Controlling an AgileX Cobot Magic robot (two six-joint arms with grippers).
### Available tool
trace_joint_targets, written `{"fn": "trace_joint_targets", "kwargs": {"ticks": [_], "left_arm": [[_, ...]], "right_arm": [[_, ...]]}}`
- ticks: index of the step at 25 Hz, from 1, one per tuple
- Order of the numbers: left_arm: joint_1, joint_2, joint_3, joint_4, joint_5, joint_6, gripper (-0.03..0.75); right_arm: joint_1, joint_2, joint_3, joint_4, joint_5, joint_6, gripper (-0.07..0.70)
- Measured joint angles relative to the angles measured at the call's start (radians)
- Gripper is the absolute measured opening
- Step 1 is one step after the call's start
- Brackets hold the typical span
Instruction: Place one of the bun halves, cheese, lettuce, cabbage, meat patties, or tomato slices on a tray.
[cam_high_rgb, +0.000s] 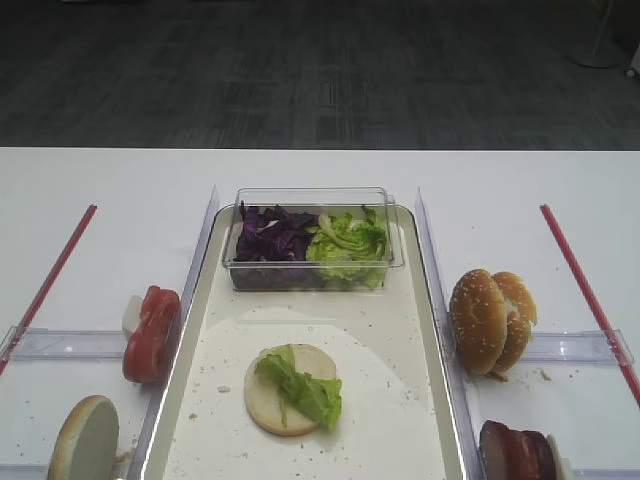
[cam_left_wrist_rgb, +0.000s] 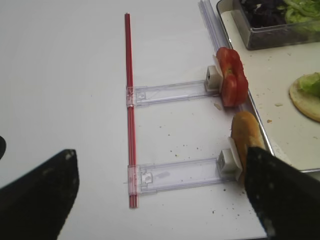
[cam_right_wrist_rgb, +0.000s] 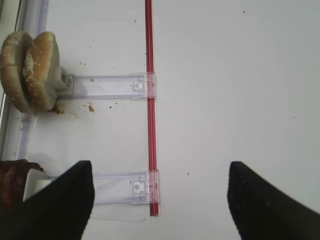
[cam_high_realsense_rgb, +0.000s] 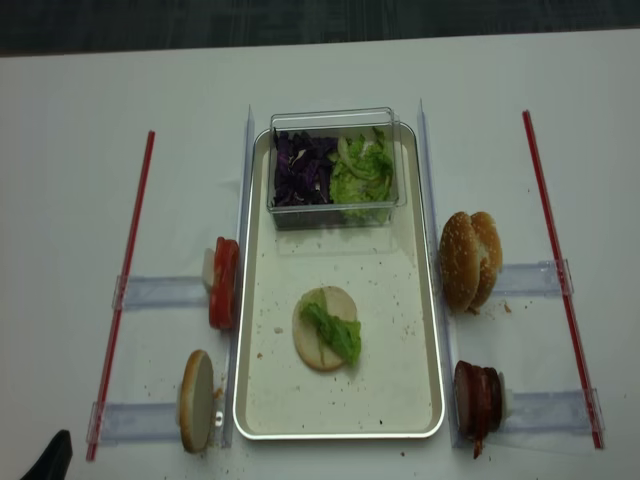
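White desk (cam_high_rgb: 320, 175) with dark carpet behind it; the tray (cam_high_realsense_rgb: 432, 330) sits dead centre holding a bun half (cam_high_realsense_rgb: 318, 330) topped with lettuce (cam_high_realsense_rgb: 338, 335), plus a clear tub (cam_high_realsense_rgb: 335, 120) of cabbage (cam_high_realsense_rgb: 300, 170) at the far end. Tomato slices (cam_high_realsense_rgb: 223, 283) hug the tray's left rim, sesame buns (cam_high_realsense_rgb: 470, 258) and meat patties (cam_high_realsense_rgb: 478, 398) its right. Outside the red strips (cam_high_realsense_rgb: 555, 250) it's bare white, and both pincers, left (cam_left_wrist_rgb: 160, 192) and right (cam_right_wrist_rgb: 160, 197), hang spread wide, gripping nothing.

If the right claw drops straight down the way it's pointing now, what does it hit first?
Probably the bare white table, just right of the red strip. The right claw stands open and empty; nothing lies between its fingers, though depth is unclear.
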Motion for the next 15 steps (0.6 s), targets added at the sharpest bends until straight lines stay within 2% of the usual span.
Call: {"fn": "trace_joint_targets", "kwargs": {"ticks": [6, 15], "left_arm": [[0.000, 0.000, 0.000, 0.000, 0.000, 0.000, 0.617], [0.000, 0.000, 0.000, 0.000, 0.000, 0.000, 0.617]], "right_arm": [[0.000, -0.108, 0.008, -0.012, 0.086, 0.003, 0.571], [0.000, -0.188, 0.009, -0.016, 0.098, 0.003, 0.572]]}}
